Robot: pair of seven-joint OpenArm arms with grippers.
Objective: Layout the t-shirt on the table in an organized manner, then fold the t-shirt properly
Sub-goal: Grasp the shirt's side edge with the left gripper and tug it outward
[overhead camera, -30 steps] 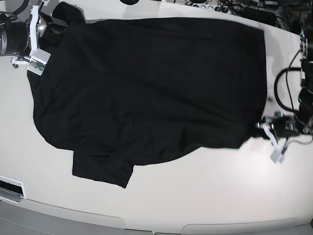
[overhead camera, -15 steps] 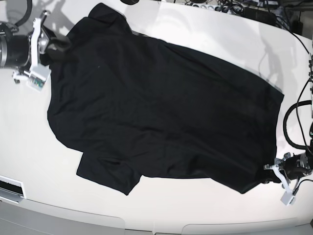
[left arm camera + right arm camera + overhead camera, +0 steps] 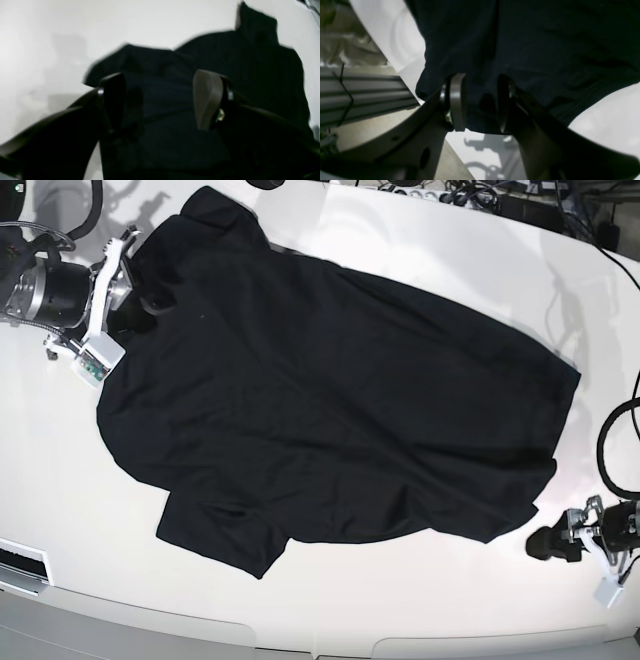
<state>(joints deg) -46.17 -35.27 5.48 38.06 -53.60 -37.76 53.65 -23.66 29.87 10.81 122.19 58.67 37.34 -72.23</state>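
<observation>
left claw [image 3: 545, 542] spread beside t-shirt [image 3: 330, 400], seemingly apart

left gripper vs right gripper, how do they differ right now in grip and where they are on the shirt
Grip: the left gripper has its jaws spread with no cloth between them; the right gripper has its jaws part open, also with no cloth between them.
Place: the left gripper hovers above the bare table just off the shirt's hem corner; the right gripper is at the shirt's collar end, over the cloth.
Shared: both have dark fingers and hover well above the tabletop.
</observation>
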